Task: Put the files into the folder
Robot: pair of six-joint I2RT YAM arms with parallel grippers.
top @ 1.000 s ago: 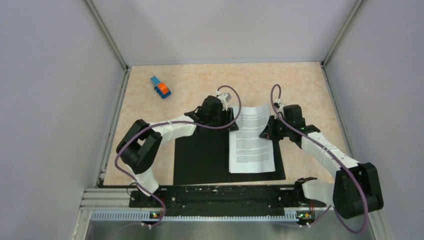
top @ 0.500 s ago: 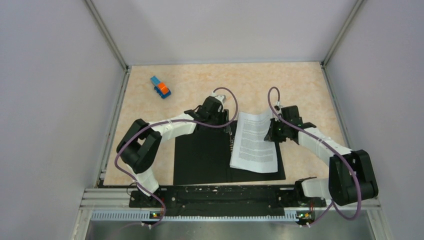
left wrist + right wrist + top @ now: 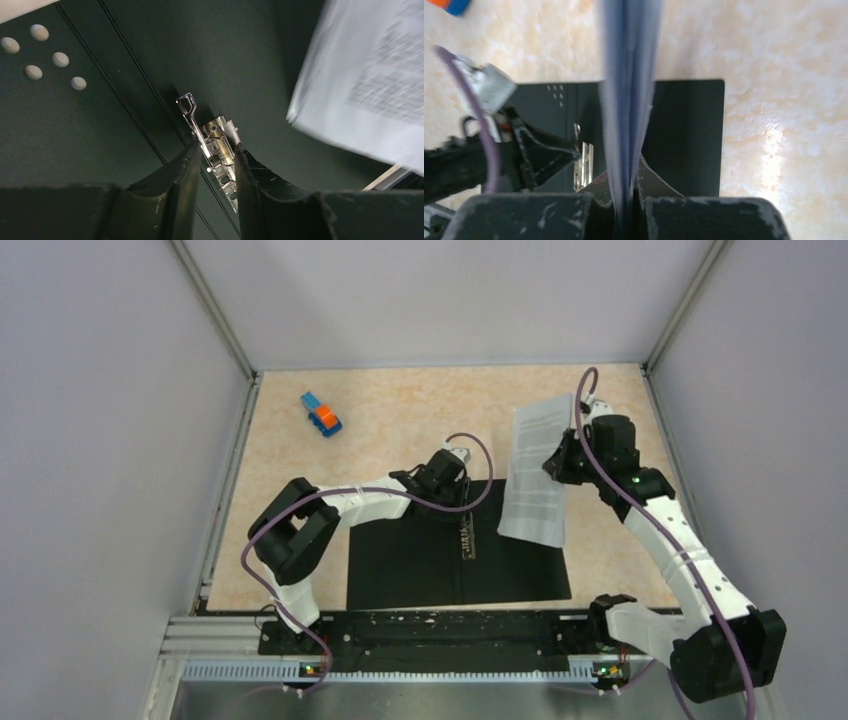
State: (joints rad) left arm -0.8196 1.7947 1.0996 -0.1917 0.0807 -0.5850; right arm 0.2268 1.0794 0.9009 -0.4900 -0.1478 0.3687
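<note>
White files (image 3: 535,480), dangling from a one-edge pinch in R gripper (image 3: 628,190) at folder's (image 3: 400,560) 1 o'clock, are risking fanning apart; L gripper (image 3: 218,150) is straddling clip (image 3: 225,131), can't tell if gripping.

flat open folder (image 3: 400,560): black inside, pale dots by the spine at the back edge | shiny metal clip (image 3: 221,140) between left gripper (image 3: 216,152) fingers: silver | thin paper sheets (image 3: 538,470) in right gripper (image 3: 628,197): white, black print | small toy block (image 3: 321,414) far from both: blue, orange | table top (image 3: 400,405): peach, cloudy
</note>
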